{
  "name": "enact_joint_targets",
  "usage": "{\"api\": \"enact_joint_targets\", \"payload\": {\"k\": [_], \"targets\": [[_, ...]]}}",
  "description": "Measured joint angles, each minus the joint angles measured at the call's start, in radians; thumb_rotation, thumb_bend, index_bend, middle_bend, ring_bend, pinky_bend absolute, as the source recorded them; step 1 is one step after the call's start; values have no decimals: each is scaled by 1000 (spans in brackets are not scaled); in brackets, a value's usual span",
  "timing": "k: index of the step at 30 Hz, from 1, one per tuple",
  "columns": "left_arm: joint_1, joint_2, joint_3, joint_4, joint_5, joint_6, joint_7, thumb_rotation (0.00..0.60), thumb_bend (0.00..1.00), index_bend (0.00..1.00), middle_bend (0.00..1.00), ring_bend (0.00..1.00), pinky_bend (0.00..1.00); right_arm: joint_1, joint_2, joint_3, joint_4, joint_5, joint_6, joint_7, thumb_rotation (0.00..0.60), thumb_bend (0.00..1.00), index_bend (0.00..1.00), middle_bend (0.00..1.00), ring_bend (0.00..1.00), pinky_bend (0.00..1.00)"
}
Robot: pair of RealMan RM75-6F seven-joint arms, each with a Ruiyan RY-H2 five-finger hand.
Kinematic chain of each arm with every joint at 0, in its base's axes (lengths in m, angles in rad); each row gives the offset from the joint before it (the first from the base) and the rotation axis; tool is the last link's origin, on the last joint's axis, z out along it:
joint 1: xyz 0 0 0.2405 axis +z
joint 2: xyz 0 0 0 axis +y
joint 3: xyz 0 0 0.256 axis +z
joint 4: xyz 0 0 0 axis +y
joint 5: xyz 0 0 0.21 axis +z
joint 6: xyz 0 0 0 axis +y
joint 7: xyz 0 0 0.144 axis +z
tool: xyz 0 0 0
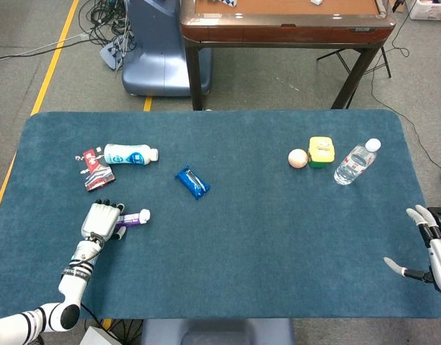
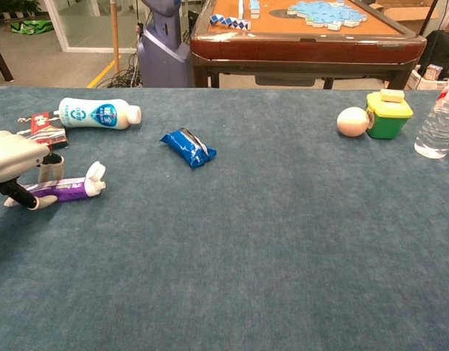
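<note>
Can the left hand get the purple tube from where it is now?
Probably yes. The left hand is already over the purple tube, with its fingers down at both sides of it, and nothing lies between them.

The head view is looking steeply down from above the near edge, taking in the whole blue table (image 1: 228, 251) with the floor at twelve o'clock. The chest view is sitting low and close, facing twelve o'clock across the same tabletop (image 2: 246, 256). Both are sharing the blue packet (image 1: 192, 182) (image 2: 188, 148) and the yellow-lidded box (image 1: 322, 152) (image 2: 388, 115).
</note>
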Motion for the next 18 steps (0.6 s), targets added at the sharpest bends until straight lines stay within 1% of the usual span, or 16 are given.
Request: {"api": "enact_joint_targets", "payload": {"k": [2,4,8,11,15,18], "targets": [[-2,0,0,3,-5,-4,-3,445,299,355,431,271,276,-1,1,0,0,1,1,0,469,51,58,71,0,0],[-5,-1,1,10,-4,-7,-5,502,300,368,444,278,276,-2,1,0,-1,0,2,1,469,51,58,71,0,0],[-9,-3,3,17,-4,-15,-15,510,307,386,462,291,281,-4,1,-1,-2,-1,6,1,469,52,58,71,0,0],[-11,-6,4,24,1,-19,-29,524,338,414,492,311,287,-6,3,-1,-3,-1,9,0,468,52,58,71,0,0],[-13,-7,8,36,19,-23,-56,595,353,461,543,344,292,-8,5,-1,-7,-2,12,-2,467,51,58,71,0,0],[-14,-5,11,44,35,-31,-85,600,377,498,580,370,305,-8,6,-1,-11,-3,13,-5,467,51,58,71,0,0]]}}
